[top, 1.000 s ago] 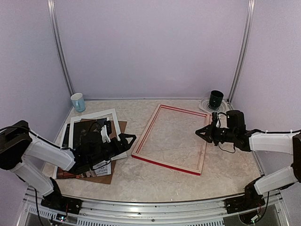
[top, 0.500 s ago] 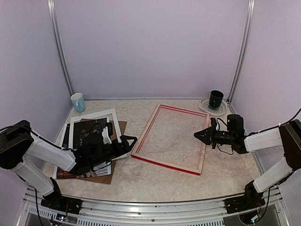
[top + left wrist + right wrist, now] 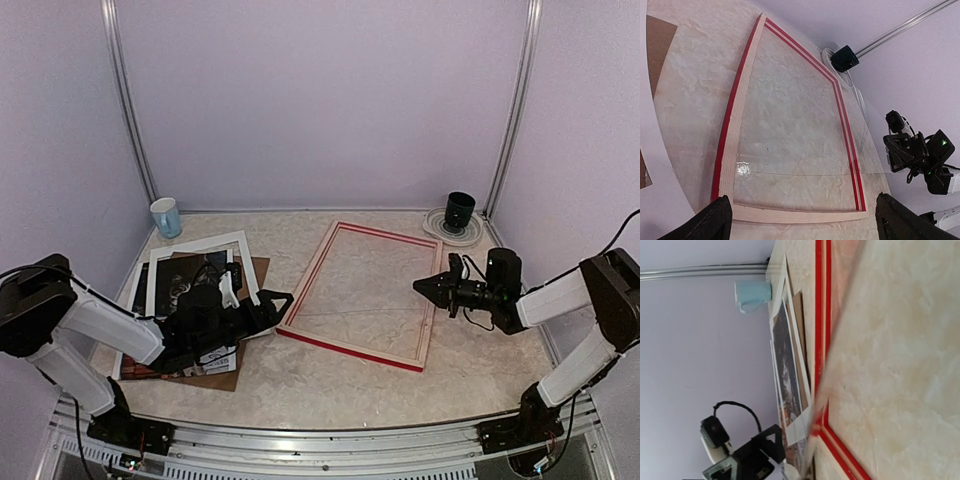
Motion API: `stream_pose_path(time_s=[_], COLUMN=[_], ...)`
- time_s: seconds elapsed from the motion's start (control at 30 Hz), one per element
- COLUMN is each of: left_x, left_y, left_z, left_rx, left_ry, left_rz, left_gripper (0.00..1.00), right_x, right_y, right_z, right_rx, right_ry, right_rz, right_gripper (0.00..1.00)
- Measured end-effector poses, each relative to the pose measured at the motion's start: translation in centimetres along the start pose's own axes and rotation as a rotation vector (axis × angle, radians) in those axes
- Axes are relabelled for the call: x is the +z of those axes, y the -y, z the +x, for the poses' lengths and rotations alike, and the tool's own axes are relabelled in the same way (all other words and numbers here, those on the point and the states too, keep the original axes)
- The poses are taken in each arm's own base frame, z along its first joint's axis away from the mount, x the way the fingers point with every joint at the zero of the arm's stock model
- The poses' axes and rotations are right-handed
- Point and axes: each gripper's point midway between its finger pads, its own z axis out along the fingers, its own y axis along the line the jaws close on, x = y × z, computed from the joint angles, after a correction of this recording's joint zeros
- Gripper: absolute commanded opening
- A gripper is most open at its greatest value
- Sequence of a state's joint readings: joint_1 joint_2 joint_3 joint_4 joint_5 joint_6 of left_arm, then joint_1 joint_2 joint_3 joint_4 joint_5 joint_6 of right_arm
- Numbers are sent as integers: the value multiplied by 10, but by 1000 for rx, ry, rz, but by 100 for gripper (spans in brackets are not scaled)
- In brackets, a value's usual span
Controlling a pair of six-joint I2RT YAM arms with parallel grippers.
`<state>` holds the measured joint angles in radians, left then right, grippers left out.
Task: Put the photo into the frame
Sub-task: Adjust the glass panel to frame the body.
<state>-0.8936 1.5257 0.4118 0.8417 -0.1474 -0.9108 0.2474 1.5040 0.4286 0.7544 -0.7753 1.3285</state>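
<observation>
The frame (image 3: 312, 277) lies flat mid-table, pale wood back up with red edges; it also fills the left wrist view as the frame (image 3: 734, 135). A clear sheet (image 3: 805, 192) covers its far part and reaches past the right rail. My right gripper (image 3: 421, 286) is shut on that sheet's right edge. The photo (image 3: 178, 278) lies at the left under a white mat (image 3: 200, 246), partly hidden by my left arm; the right wrist view shows the photo (image 3: 786, 371) edge-on. My left gripper (image 3: 277, 300) (image 3: 807, 225) is open and empty at the frame's near left corner.
A brown backing board (image 3: 259, 268) lies under the photo pile. A light blue mug (image 3: 166, 217) stands at the back left. A dark green cup (image 3: 460, 210) sits on a coiled mat at the back right. Purple walls close three sides.
The right wrist has turned while its fingertips stayed at the frame's right rail. The left arm has hardly moved.
</observation>
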Motion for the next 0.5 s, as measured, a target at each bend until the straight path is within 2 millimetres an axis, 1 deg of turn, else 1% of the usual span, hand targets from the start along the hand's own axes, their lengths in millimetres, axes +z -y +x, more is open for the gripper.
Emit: stream_pose_path(time_s=[0.2, 0.5], left_x=[2, 3], left_y=[-4, -3], left_z=[5, 8], left_rx=[1, 0], left_ry=[-11, -17], left_rz=[-8, -7], left_gripper=[99, 99], right_x=[1, -1], right_y=[4, -5], right_z=[1, -1], right_rx=[32, 69], right_ry=[-10, -13], right_rz=[-30, -127], right_gripper=[1, 1])
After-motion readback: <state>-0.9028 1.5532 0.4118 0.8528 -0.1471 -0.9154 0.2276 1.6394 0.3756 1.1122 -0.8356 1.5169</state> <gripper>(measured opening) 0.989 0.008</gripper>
